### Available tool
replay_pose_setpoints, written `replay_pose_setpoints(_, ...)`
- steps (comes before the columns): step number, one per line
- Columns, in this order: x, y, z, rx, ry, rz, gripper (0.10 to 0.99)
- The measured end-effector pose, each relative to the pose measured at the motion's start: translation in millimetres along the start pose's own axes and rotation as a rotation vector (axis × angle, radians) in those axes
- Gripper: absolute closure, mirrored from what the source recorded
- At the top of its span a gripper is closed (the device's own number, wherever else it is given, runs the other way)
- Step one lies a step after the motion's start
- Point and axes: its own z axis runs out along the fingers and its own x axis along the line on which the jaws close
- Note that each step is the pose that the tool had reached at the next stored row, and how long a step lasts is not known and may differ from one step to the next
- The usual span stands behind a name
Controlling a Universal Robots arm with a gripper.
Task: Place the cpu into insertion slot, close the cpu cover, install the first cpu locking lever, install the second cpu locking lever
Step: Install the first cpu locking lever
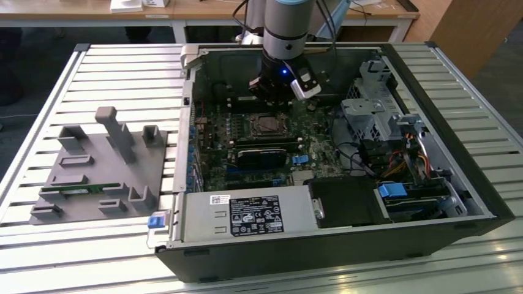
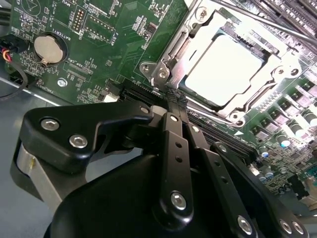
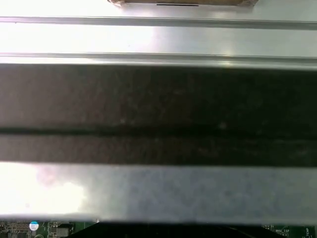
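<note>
Cpu (image 2: 229, 69) first: its dull silver top lies flat inside the insertion slot (image 2: 257, 47) on the green circuit board (image 2: 99, 44), with the cpu cover (image 2: 198, 29) folded down around it as a bright metal frame whose window leaves the chip bare. In the second wrist view the claw (image 2: 171, 96) sits just off one corner of that frame. Its black fingers (image 2: 173, 124) are drawn close together, their tips meeting at the frame's edge near a thin metal lever (image 2: 257, 20) that runs along the far side of the socket; nothing is pinched between the tips. A round coin battery (image 2: 49, 48) sits on the board well apart from the socket.

In the exterior view the claw (image 1: 274, 92) hangs from the arm (image 1: 286, 30) inside the open computer case (image 1: 457, 165), low over the board just behind the socket (image 1: 266, 125). A black-labelled power supply box (image 1: 245, 215) lies at the near wall of the case. The case rests on a slatted metal desk (image 1: 106, 67), and a grey moulded fixture (image 1: 102, 171) stands on the desk to the exterior view's left of the case.

The first wrist view shows a dark band of case wall (image 3: 158, 114) with a sliver of green board below it.
</note>
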Motion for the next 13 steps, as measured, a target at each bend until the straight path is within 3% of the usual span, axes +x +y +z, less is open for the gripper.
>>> replay_pose_setpoints(13,0.0,1.7,-1.0,0.005,-0.0003,0.000,0.980)
